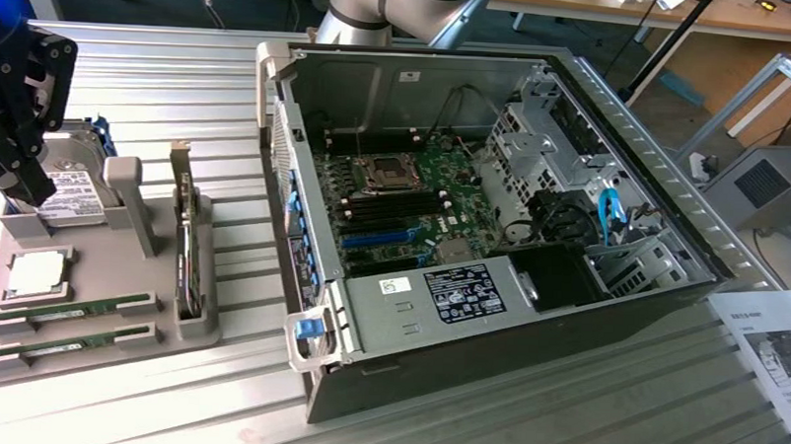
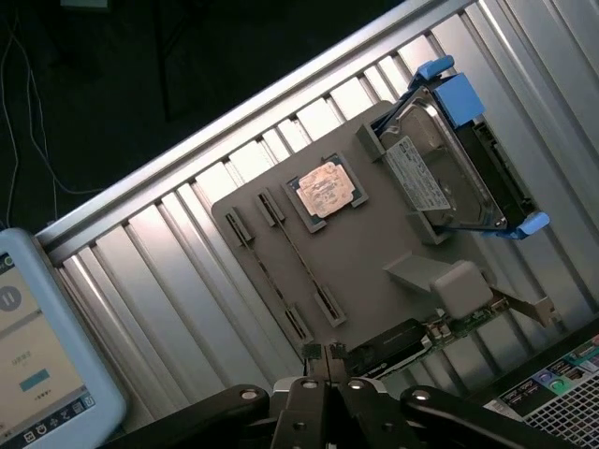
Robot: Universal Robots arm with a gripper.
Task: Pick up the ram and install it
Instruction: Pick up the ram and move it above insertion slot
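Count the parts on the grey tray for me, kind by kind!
Ram sticks: 2
Hard drive: 1
Chip: 1
Card: 1
Total: 5

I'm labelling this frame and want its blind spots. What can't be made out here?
Ram sticks: chips too small in the exterior view, edge-on in the wrist view.
Motherboard slots: exterior view, latches too small to read.
Expansion card: wrist view, partly behind the shut gripper.
Tablet: wrist view, cut off by the picture's edge.
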